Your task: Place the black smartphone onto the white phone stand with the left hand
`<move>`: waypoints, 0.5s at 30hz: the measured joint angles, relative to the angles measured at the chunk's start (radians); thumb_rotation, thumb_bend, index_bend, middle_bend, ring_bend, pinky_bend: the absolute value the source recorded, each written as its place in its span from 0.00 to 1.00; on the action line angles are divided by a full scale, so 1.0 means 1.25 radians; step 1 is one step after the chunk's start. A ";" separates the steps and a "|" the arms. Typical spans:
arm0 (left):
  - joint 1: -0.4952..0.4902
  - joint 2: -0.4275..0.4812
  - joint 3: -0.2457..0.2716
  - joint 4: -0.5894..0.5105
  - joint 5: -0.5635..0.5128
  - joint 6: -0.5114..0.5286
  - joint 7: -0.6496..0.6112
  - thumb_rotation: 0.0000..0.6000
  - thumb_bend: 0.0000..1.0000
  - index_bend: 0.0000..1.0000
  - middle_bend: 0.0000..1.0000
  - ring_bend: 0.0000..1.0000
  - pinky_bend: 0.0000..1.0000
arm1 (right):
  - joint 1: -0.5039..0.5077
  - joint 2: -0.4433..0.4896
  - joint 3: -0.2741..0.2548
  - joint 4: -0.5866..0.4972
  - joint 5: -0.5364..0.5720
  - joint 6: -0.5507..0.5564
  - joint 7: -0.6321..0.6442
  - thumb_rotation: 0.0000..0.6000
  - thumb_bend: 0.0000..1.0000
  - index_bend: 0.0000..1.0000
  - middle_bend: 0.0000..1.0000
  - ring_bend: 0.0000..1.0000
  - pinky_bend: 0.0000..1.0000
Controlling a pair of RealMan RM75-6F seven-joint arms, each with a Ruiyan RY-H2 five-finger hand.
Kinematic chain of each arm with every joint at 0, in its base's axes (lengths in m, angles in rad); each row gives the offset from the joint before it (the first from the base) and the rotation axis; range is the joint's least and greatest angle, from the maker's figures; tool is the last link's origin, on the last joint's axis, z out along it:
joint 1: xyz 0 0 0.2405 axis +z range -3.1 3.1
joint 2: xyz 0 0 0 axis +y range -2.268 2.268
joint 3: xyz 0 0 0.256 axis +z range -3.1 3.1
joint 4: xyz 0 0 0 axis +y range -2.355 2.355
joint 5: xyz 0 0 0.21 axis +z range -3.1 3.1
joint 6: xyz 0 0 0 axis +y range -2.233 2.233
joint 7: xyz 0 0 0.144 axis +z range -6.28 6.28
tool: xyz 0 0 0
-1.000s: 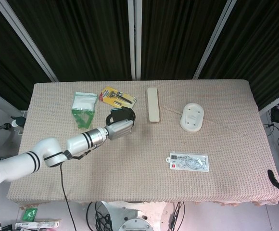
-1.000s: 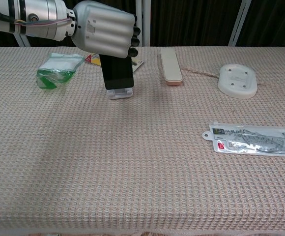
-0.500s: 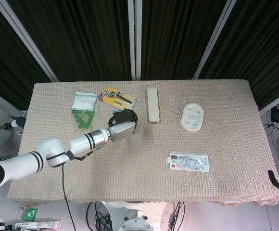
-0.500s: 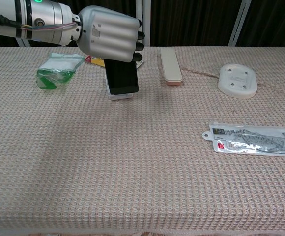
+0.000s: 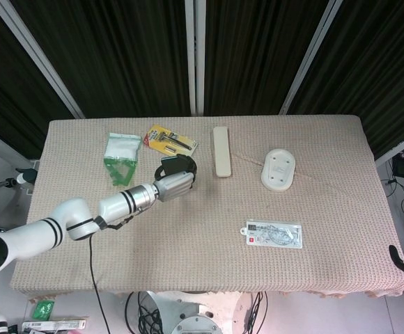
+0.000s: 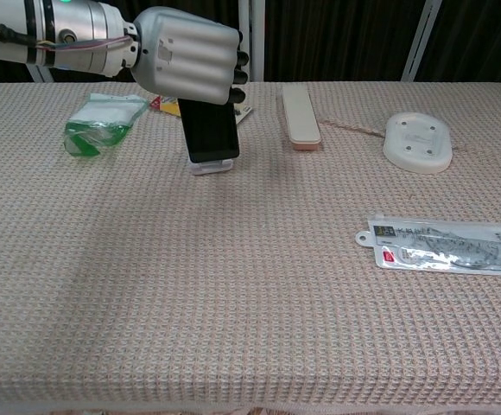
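Observation:
The black smartphone stands upright, its lower edge down in the lip of the white phone stand, of which only the front foot shows. My left hand grips the phone's upper part from the left, fingers wrapped around its side. From the head view the left hand covers most of the smartphone, and the stand is hidden beneath them. My right hand shows at the right edge of the head view.
A green and white pouch lies left of the stand, a yellow blister pack behind it. A beige bar, a white oval puck and a clear packet lie to the right.
The phone shifted right and leaned half a second ago, then came back left and more upright over the stand's lip. The left hand moved with it and kept its hold.

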 measured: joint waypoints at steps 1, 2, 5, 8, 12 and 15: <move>0.000 -0.001 0.001 0.001 0.000 0.001 -0.001 1.00 0.52 0.59 0.55 0.49 0.51 | 0.000 0.000 0.000 0.000 0.000 0.000 0.000 1.00 0.21 0.00 0.00 0.00 0.00; 0.001 -0.001 0.002 0.002 0.000 0.003 -0.003 1.00 0.52 0.59 0.55 0.49 0.51 | -0.001 0.000 0.000 0.000 0.000 0.001 -0.001 1.00 0.21 0.00 0.00 0.00 0.00; 0.002 -0.003 0.004 0.005 -0.001 0.007 -0.005 1.00 0.52 0.59 0.55 0.49 0.51 | -0.001 0.001 0.000 0.000 0.002 0.000 -0.001 1.00 0.21 0.00 0.00 0.00 0.00; 0.002 -0.005 0.008 0.006 0.000 0.010 -0.008 1.00 0.52 0.59 0.55 0.49 0.51 | 0.000 0.001 0.000 0.000 0.001 -0.002 -0.001 1.00 0.21 0.00 0.00 0.00 0.00; 0.002 -0.011 0.011 0.010 -0.001 0.010 -0.009 1.00 0.52 0.59 0.55 0.49 0.51 | 0.000 0.001 0.001 0.000 0.001 -0.002 0.000 1.00 0.21 0.00 0.00 0.00 0.00; 0.001 -0.014 0.015 0.013 0.000 0.009 -0.007 1.00 0.52 0.58 0.55 0.49 0.51 | 0.001 0.000 0.001 0.004 0.001 -0.003 0.004 1.00 0.21 0.00 0.00 0.00 0.00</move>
